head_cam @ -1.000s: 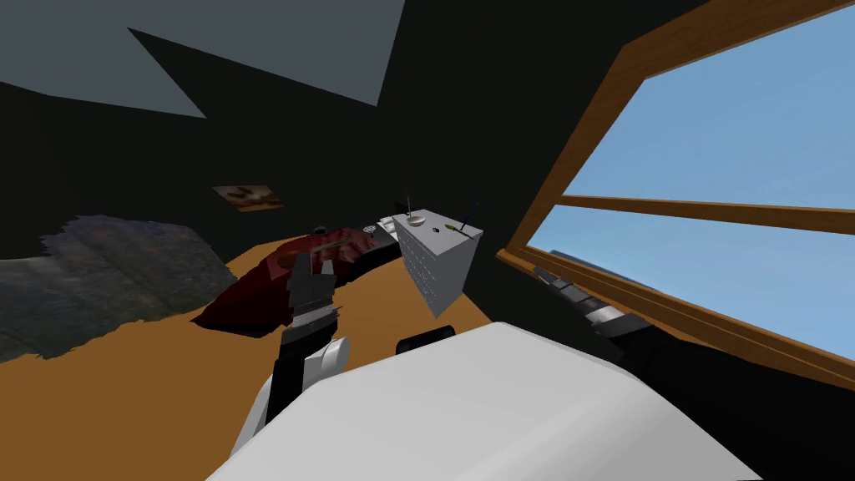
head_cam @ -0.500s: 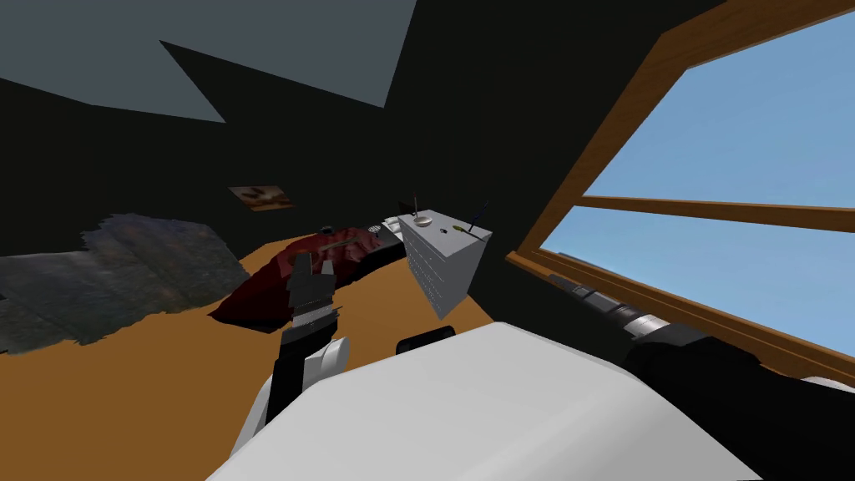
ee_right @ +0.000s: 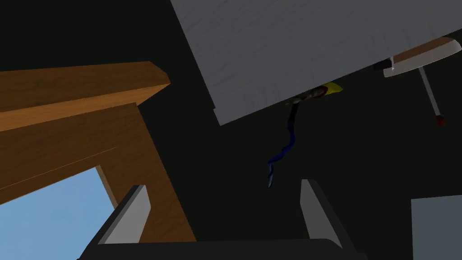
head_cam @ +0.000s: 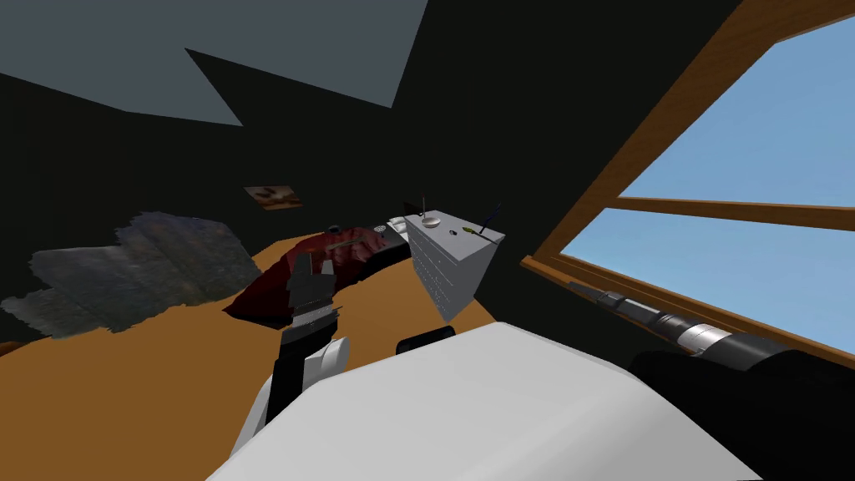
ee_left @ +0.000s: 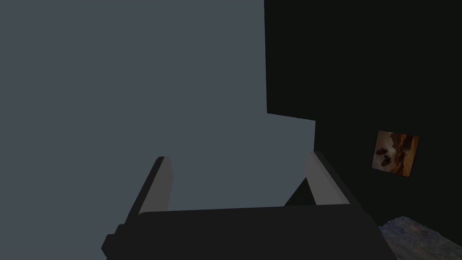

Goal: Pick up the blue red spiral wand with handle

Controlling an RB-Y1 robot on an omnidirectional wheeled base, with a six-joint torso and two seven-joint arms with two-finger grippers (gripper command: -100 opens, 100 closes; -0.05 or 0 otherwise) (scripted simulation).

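The wand [ee_right: 288,135] has a twisted dark blue shaft and a yellowish handle end [ee_right: 330,88]. It lies on the white dresser [head_cam: 451,263], its shaft sticking out past the top's edge [ee_right: 252,67]. In the head view the wand [head_cam: 488,222] shows as a thin dark stick on the dresser's far right corner. My right gripper [ee_right: 223,198] is open and apart from the wand, whose tip lies between the fingers' lines. The right arm [head_cam: 685,332] stretches along the window sill. My left gripper [head_cam: 311,267] is open and holds nothing, raised over the floor left of the dresser.
A white dish with a thin stick [ee_right: 422,54] stands on the dresser near the wand. A wooden window frame [head_cam: 601,209] runs along the right. A dark red bed [head_cam: 309,271] lies behind the left gripper, a grey rug [head_cam: 142,271] on the brown floor.
The whole head picture has slid to the right, so I have turned. More of my right forearm now shows along the window sill. The left arm holds its pose.
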